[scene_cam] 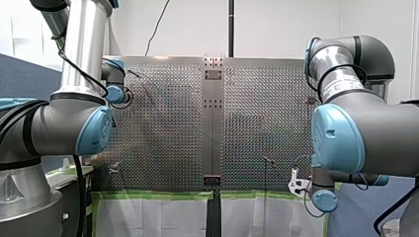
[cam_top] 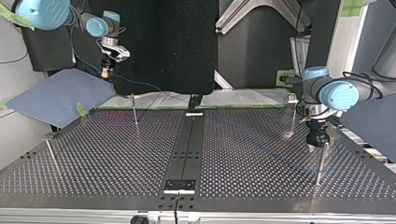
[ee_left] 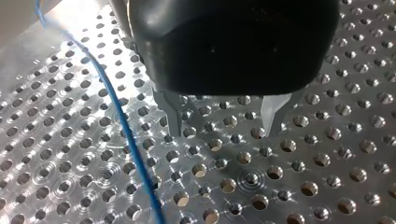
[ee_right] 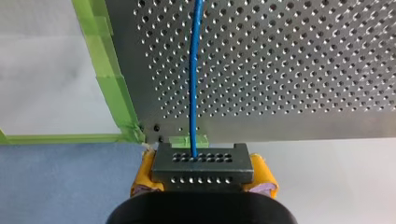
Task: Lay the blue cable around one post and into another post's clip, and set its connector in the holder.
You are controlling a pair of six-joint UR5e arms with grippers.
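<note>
With my right end effector (ee_right: 204, 176) clamped on the connector (ee_right: 203, 163) beyond the edge of the surface (ee_right: 280, 70), the blue cable (ee_right: 194, 79) runs straight ahead over it, passing just beside, not between, the parted fingers (ee_left: 173, 116) of my left end effector (ee_left: 224, 125).

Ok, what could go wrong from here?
My left end effector is open, with the blue cable beside its fingers, not between them: closing here would likely miss it. In the top view it hangs close to a post, so a sideways move might knock that post.
</note>
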